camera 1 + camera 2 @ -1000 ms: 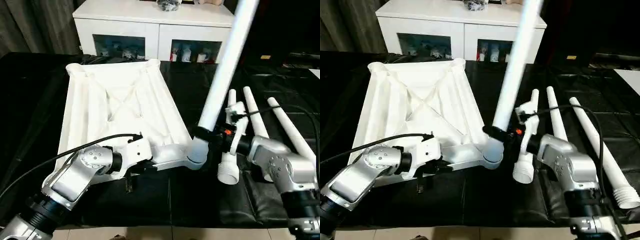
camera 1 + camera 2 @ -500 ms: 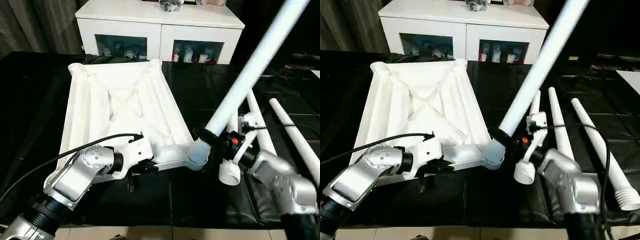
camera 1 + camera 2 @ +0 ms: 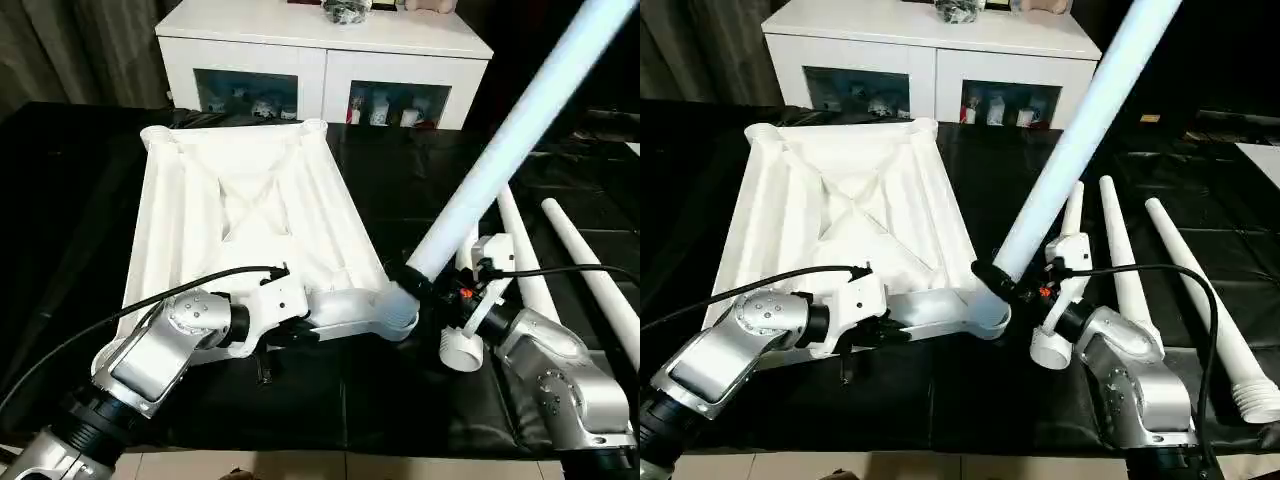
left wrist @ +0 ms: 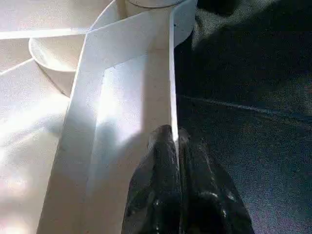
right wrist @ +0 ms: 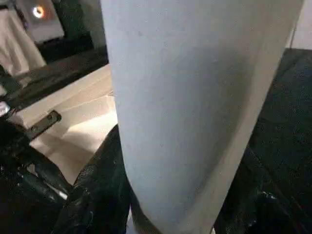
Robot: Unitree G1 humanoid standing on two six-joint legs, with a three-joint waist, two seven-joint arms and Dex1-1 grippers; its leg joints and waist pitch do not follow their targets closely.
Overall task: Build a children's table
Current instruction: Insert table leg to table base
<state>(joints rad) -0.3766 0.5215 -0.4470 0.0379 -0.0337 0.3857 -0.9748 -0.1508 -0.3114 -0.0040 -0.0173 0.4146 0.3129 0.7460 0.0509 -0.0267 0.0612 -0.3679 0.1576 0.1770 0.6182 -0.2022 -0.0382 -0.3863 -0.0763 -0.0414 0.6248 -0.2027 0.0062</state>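
Right end effector grasps long tapered white plastic tube leg at its base, axis leaning up-right from near-right round corner socket; left end effector clenched on upturned square white tabletop's rim, on black-covered bench.

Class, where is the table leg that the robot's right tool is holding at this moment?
In the left eye view, the held leg slants up to the right from the tabletop's near right corner socket, gripped near its base by the right tool.
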